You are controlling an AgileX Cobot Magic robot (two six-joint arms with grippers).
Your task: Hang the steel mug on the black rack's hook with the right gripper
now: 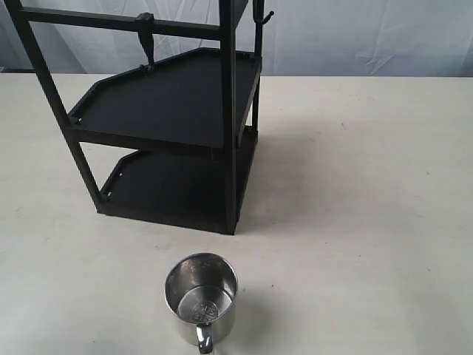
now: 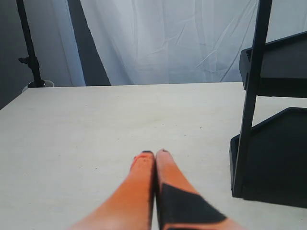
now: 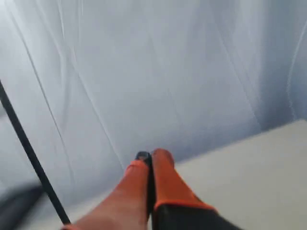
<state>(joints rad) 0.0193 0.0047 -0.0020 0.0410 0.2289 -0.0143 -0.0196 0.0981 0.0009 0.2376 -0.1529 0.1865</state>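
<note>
The steel mug stands upright on the table near the front edge, its handle toward the camera. Behind it rises the black rack with two shelves. The hook hangs from the crossbar at the upper left. Neither gripper shows in the exterior view. My left gripper is shut with nothing in it, well above bare table beside a rack post. My right gripper is shut and empty, pointing at the white curtain above the table's far edge. The right wrist view is blurred.
A thinner curved hook with a knobbed tip hangs at the rack's upper right post. A white curtain closes off the back. A dark stand is beyond the table's far corner in the left wrist view. A thin dark rod crosses the right wrist view.
</note>
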